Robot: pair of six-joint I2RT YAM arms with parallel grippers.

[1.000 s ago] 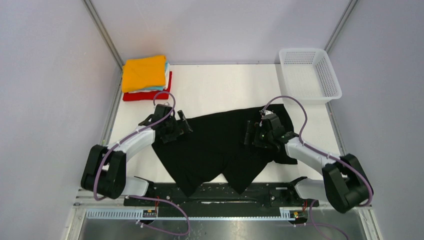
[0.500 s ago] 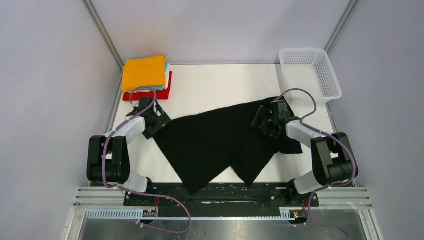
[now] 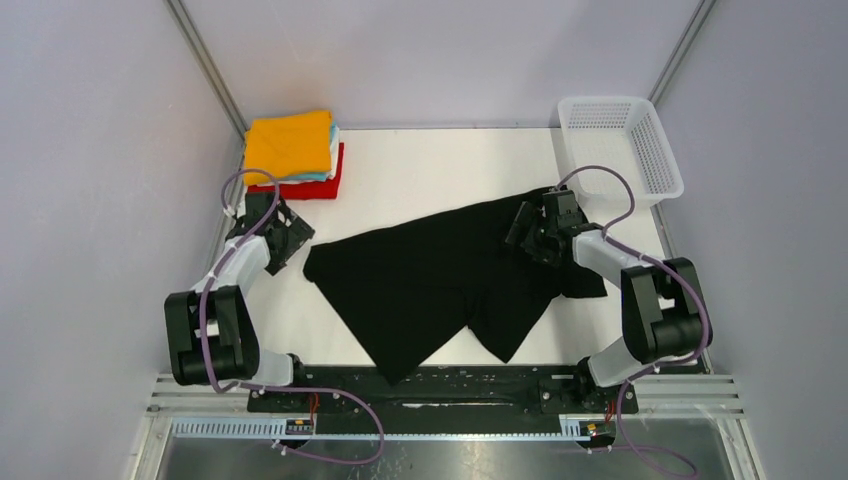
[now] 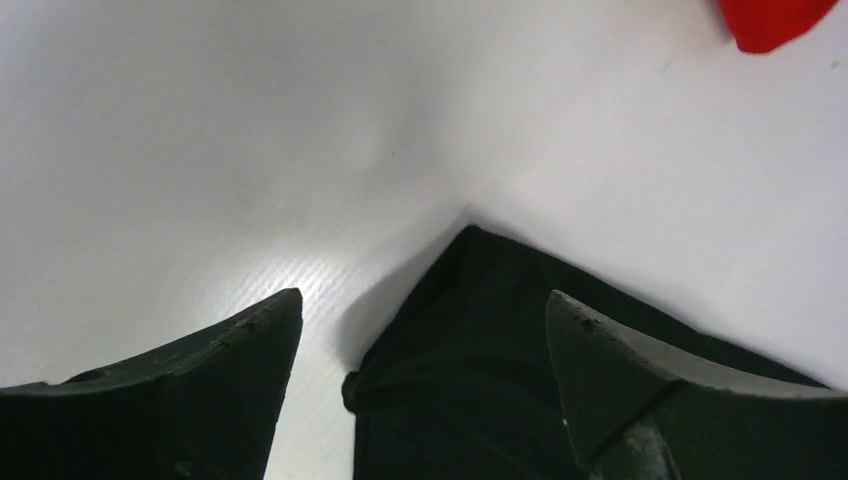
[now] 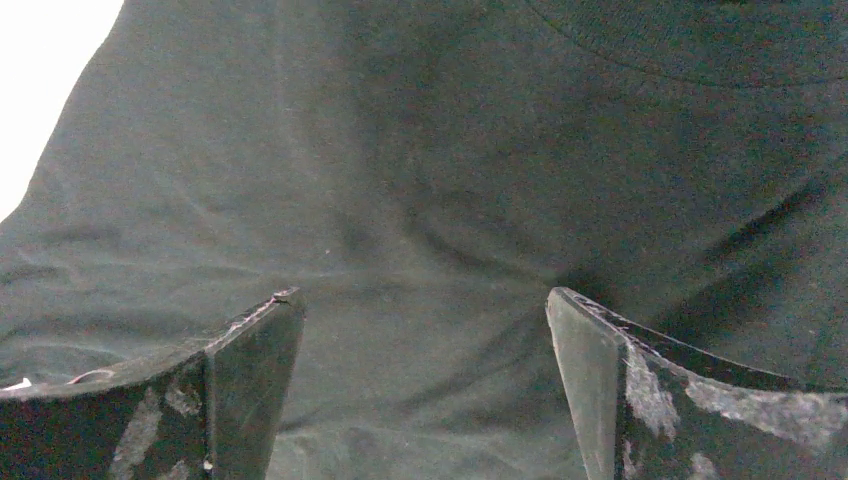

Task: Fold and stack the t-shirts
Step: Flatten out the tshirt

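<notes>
White tabletop, boxed in by pale grey walls, so a pretty plain setup. Over the last second the black t-shirt has been dragged out wider across the middle of the table. The left gripper has been pulled back toward the left edge and the cloth let go. Its jaws are spread, with only the shirt's pointed corner lying on the table just ahead of them. The right gripper has been shifted to the shirt's far right end, jaws also spread, low over the fabric near the collar seam; contact can't be made out.

So the shirt looks stretched out but skewed, and no fold has been made yet. The folded stack, orange on top, is parked in the far left corner. Nothing can be seen inside the white mesh basket at far right.
</notes>
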